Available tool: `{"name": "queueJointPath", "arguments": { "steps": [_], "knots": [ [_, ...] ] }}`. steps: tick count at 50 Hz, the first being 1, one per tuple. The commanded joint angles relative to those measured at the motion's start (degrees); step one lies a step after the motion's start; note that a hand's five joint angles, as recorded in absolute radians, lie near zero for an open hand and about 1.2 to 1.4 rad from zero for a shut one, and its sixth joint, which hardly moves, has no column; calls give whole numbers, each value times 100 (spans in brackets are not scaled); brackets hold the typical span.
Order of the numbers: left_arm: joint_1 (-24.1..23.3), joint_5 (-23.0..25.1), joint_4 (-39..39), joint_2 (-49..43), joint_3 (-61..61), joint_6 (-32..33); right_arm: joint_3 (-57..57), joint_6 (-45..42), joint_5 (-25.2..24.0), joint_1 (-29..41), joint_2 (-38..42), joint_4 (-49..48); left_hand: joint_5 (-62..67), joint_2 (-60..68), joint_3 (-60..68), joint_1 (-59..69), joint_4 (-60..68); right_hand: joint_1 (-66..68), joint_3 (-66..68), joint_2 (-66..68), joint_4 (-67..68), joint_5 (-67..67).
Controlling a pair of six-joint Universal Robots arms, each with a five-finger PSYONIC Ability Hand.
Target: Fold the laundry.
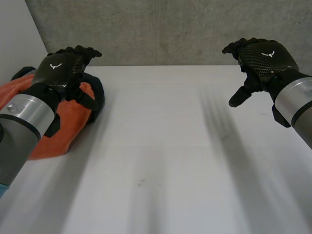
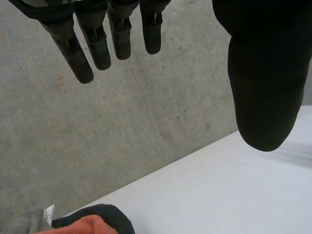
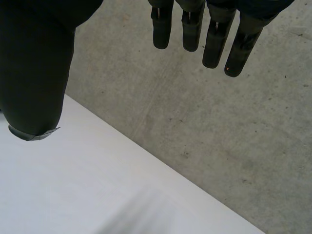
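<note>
The laundry (image 1: 57, 132), a soft, crumpled orange bundle edged in dark fabric, is seen bunched just beneath the left hand (image 1: 61, 68). That hand's fingers are held straight with nothing grasped, apparently poised for a first pick. The right hand (image 1: 263, 57) is likewise spread and empty, well apart from the bundle, above the smooth white table (image 1: 170, 161).

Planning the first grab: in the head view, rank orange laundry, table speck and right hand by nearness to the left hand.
1. orange laundry, right beneath the left hand.
2. dark speck, middle of the table.
3. right hand, at the opposite side.
</note>
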Motion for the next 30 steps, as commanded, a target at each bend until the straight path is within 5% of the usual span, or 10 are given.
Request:
{"name": "queueJointPath", "arguments": {
  "steps": [1, 15, 22, 30],
  "knots": [
    [74, 2, 9, -375, 87, 192, 16, -1, 1, 1, 8, -1, -578, -594, -578, -520, -593, -204, -526, -502, -566, -525],
    [188, -7, 360, -832, 78, 798, 34, -10, 1, 1, 140, -10, -561, -578, -561, -503, -576, -204, -526, -502, -566, -525],
    [645, -68, 975, -1816, 253, 2133, 43, -19, 1, 1, 193, -19, -393, -410, -393, -335, -408, -204, -526, -502, -566, -525],
    [1251, -59, 1459, -3299, 1060, 3601, 69, -19, 10, 1, 272, -10, 1272, 1256, 1272, 1331, 1258, -204, -526, -502, -566, -525]
  ]
}}
